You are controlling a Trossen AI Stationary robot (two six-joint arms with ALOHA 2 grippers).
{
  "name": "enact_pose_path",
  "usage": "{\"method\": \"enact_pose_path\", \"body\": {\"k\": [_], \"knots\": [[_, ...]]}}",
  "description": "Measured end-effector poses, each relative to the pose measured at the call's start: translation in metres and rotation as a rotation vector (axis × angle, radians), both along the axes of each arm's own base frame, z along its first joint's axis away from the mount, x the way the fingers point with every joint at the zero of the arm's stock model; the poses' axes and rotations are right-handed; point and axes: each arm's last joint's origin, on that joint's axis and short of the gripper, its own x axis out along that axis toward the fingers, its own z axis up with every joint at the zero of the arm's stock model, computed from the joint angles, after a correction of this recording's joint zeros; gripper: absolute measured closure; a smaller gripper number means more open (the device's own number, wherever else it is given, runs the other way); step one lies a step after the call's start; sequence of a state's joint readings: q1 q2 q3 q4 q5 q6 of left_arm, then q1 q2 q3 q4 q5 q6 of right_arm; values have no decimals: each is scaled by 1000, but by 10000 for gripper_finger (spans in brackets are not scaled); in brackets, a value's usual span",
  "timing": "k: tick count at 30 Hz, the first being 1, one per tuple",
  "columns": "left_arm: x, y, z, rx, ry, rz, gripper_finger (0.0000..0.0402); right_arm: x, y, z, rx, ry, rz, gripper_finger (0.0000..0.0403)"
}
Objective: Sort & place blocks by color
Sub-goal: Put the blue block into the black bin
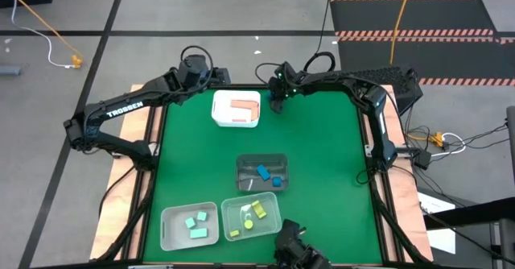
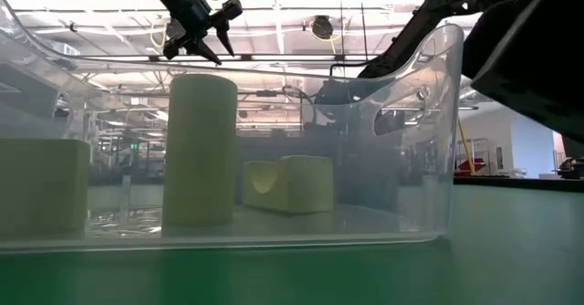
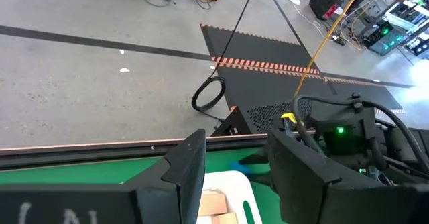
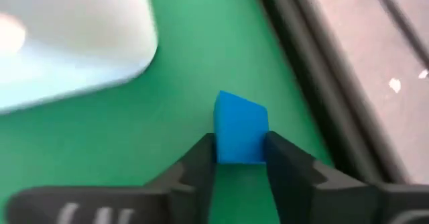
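Right end effector point(image 4: 240, 158) pinches your blue block point(image 4: 240, 127) beside the white bin point(image 4: 74, 39); light, rigid, slick: grip its flat sides.

Your desk point(image 1: 322, 156) wears a matt green mat, smooth and even. The clear bin point(image 2: 429, 131) nearest the low camera is glossy see-through plastic, and inside it the yellow cylinder point(image 2: 199, 150) looks matt, like painted wood. Beside the white bin point(image 4: 74, 36), of smooth plastic, you see the blue block point(image 4: 240, 129) matt between the right gripper's point(image 4: 240, 163) dull black plastic fingers point(image 4: 291, 174).
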State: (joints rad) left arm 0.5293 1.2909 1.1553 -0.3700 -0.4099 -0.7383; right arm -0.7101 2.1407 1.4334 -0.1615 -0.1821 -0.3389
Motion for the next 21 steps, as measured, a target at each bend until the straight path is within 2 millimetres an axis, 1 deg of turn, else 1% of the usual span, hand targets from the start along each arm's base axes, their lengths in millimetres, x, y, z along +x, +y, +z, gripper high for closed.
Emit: {"method": "enact_pose_path", "body": {"k": [3, 5, 9, 13, 17, 21], "knots": [[0, 0, 0, 0, 0, 0, 243, 0, -1, 1, -7, -8, -2, 349], [0, 0, 0, 0, 1, 0, 243, 0, -1, 2, -8, -9, -2, 365], [0, -1, 0, 1, 2, -3, 243, -1, 0, 9, -14, -16, -1, 371], [0, -1, 0, 1, 2, -5, 243, -5, 3, 25, -25, -22, 0, 373], [0, -1, 0, 0, 3, -5, 243, -6, 4, 37, -53, -39, 18, 397], [1, -2, 0, -4, 1, -17, 243, -9, 9, 33, 5, 14, 14, 402]]}}
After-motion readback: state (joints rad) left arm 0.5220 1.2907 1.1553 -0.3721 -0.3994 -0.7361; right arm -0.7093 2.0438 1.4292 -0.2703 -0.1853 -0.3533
